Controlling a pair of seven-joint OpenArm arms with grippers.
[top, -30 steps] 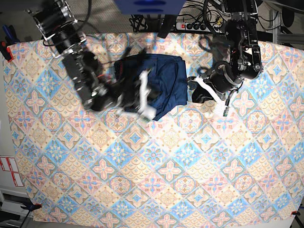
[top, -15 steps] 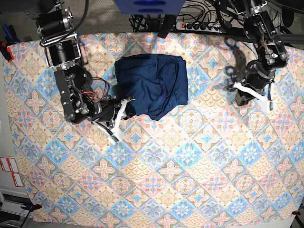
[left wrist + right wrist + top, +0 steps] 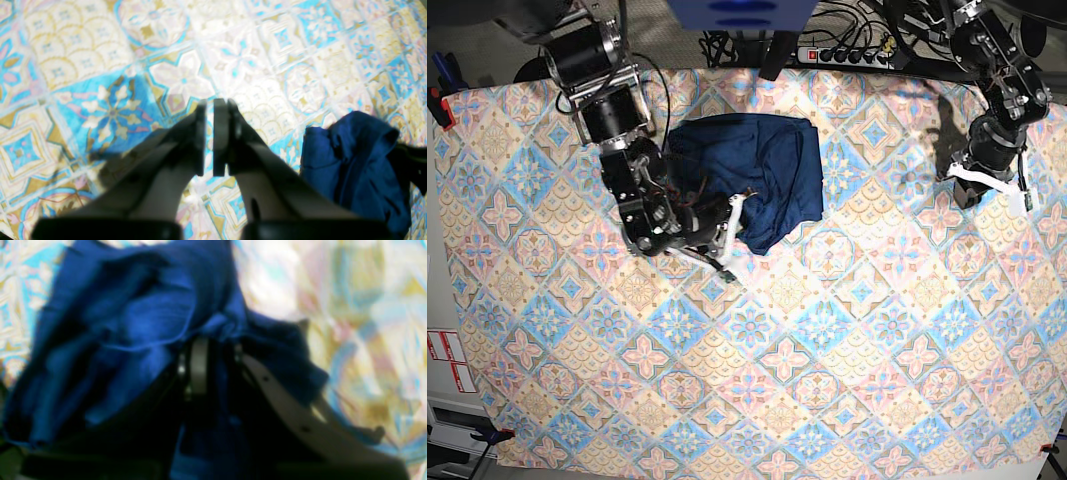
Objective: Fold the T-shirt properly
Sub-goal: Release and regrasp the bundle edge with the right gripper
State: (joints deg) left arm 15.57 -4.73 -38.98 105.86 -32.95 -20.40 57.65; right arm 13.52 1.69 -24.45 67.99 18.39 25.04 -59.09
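The T-shirt lay bunched in a rough fold at the far middle of the tablecloth-covered bench. At the shirt's near edge the right gripper was coming down over its cloth. The left gripper hung closed and empty, well apart from the shirt.

My table wore a pastel patterned tablecloth; on it lay the folded navy T-shirt, somewhat rumpled.
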